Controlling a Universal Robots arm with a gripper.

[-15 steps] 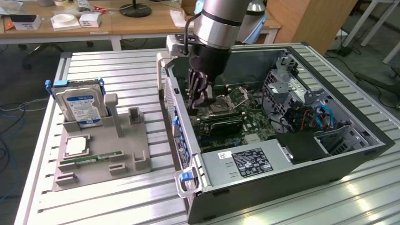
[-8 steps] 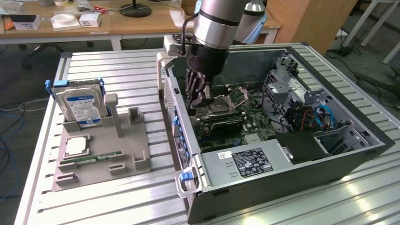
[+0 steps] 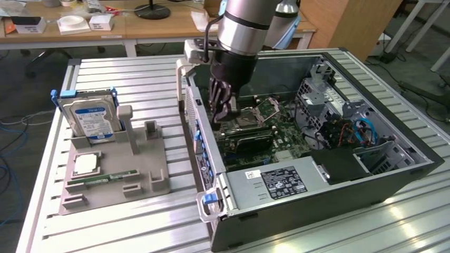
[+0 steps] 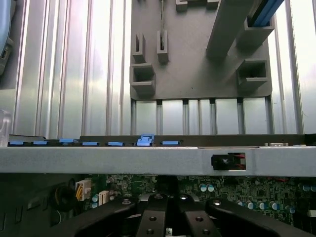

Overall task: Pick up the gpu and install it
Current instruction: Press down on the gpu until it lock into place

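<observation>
While low inside computer case [image 3: 330, 200] over motherboard [image 3: 281, 138], gripper [image 3: 231, 117] clamped shut; gpu's long axis runs inward from the blue-clipped case edge

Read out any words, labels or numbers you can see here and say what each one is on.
None can be read.
Hard drive blue label: print too small.
Power supply black label: white print too blurred.
White sticker beside it: unreadable.

Ribbed glossy metal table [image 3: 140, 74], matt grey plastic holder [image 3: 151, 174], black metal case [image 3: 338, 205].
</observation>
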